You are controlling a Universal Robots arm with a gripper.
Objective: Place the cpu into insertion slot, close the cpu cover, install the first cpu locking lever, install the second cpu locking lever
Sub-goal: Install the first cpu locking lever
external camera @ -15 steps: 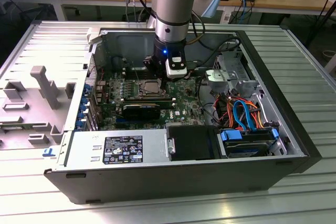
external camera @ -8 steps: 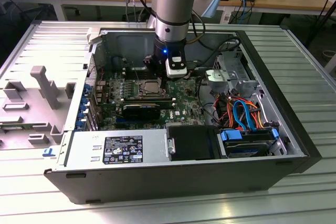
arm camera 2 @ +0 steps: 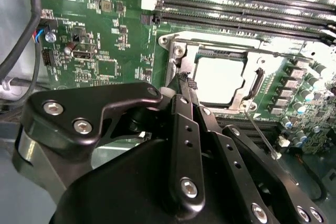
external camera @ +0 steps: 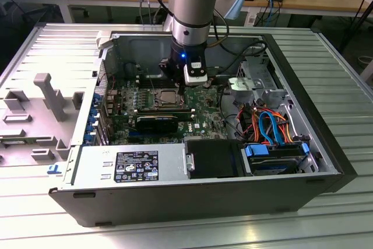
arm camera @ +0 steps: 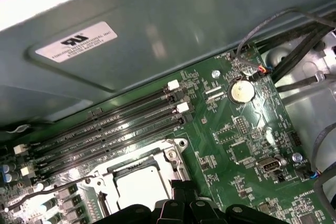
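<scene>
Beside the cpu cover (arm camera 2: 220, 44), I saw the gripper (arm camera 2: 185, 81) pinched closed, the cpu (arm camera 2: 218, 80) seated under the frame.

A smooth, brightly reflective silvery metal top is seen on the cpu (arm camera 2: 218, 80), and the cpu cover (arm camera 2: 210, 40) framing it is of bare shiny metal. The board (arm camera 2: 105, 40) around the cpu is finished in glossy green, while the gripper (arm camera 2: 185, 81) beside the cpu is made of matt black metal with bright steel screws.
</scene>
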